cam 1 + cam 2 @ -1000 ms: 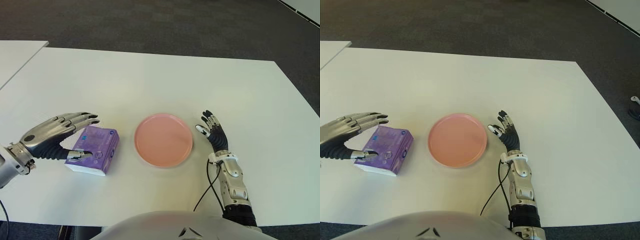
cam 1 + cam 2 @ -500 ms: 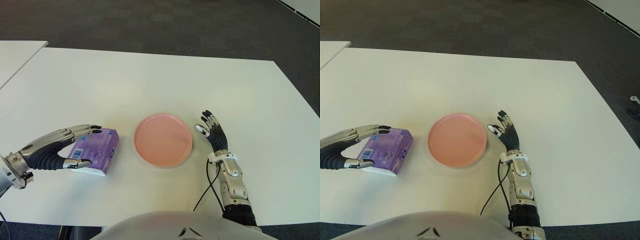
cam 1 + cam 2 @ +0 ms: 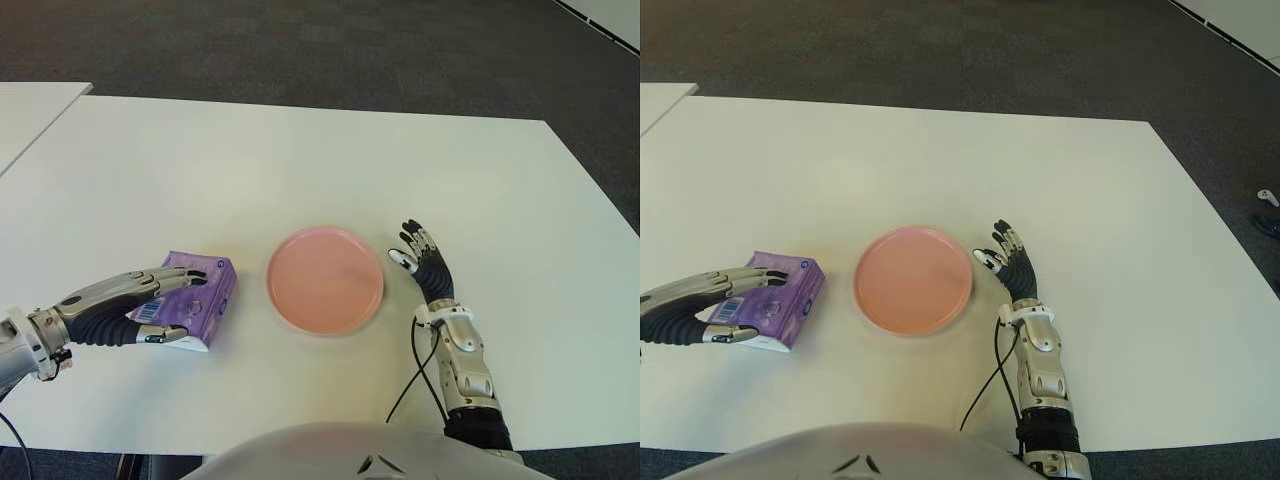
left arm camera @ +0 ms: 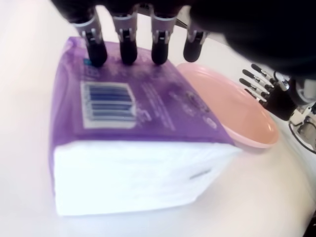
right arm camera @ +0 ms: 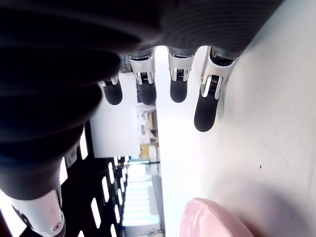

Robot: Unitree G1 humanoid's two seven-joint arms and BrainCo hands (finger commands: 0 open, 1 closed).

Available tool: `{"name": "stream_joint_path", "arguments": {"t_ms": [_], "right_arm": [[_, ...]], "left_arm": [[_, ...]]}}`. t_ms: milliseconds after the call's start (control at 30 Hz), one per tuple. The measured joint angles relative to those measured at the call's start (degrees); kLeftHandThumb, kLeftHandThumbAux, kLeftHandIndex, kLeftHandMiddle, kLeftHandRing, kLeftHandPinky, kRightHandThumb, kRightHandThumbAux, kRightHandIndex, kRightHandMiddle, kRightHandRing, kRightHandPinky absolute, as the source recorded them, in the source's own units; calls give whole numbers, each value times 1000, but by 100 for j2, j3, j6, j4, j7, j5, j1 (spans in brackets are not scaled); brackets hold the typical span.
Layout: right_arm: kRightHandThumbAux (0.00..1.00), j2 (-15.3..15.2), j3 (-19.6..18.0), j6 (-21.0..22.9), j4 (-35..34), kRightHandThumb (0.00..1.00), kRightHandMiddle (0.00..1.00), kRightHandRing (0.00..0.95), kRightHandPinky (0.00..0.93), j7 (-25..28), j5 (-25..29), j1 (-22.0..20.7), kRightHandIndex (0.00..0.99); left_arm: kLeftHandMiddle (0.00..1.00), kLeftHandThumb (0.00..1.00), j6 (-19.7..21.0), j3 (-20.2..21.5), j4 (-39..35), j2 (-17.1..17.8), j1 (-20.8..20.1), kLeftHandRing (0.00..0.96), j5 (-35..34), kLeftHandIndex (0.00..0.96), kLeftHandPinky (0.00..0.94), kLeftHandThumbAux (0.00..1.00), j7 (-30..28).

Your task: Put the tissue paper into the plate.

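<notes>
Four fingertips of my left hand hover over the purple tissue pack, thumb at its near side. Pack lies on the table, left of the pink plate. My right hand, fingers spread, shows right of the plate.

White table, dark grey carpet behind, second white table at left

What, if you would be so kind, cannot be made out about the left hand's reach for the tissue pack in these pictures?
- Thumb contact: in the eye views the left hand covers the near side of the tissue pack.
- Lift: the left wrist view does not show whether the pack has left the table.
- Print: the label's text is blurred in that view.
- The plate holds nothing; the right hand shows beside it.
</notes>
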Motion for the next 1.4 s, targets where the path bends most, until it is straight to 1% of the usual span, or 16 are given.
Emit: {"name": "stream_joint_path", "arguments": {"t_ms": [133,333,600,833,1033,1200,1400], "right_arm": [[704,-2,1,1,1,36,34,12,16,-10,-1,4,0],[708,-12,-4,1,-4,34,36,14,21,-13,-1,23,0],[713,-11,-9,0,18,34,36,14,19,-1,20,2,0],[714,-11,-10,0,28,35,37,14,16,29,58,-7,0],[713,-13,-13,0,42,35,37,15,24,37,77,-18,0],[715,-21,-23,0,43,39,38,15,22,54,98,-14,0],[714,-41,-26,0,48,38,38,15,16,84,105,-14,0]], "left_arm": [[0,414,-170,-19,109,-67,-34,0,273,0,0,145,84],[0,372,-513,-66,235,-69,-110,0,801,0,0,137,278],[0,330,-816,-67,262,-68,-255,0,1832,0,0,129,815],[0,305,-860,-109,312,-68,-333,0,2375,0,0,122,1239],[0,279,-870,-115,314,-68,-343,0,2921,0,0,128,1730],[0,269,-745,-127,282,-72,-343,0,3406,0,0,133,2136],[0,253,-563,-239,265,-71,-342,0,3711,0,0,141,2478]]}}
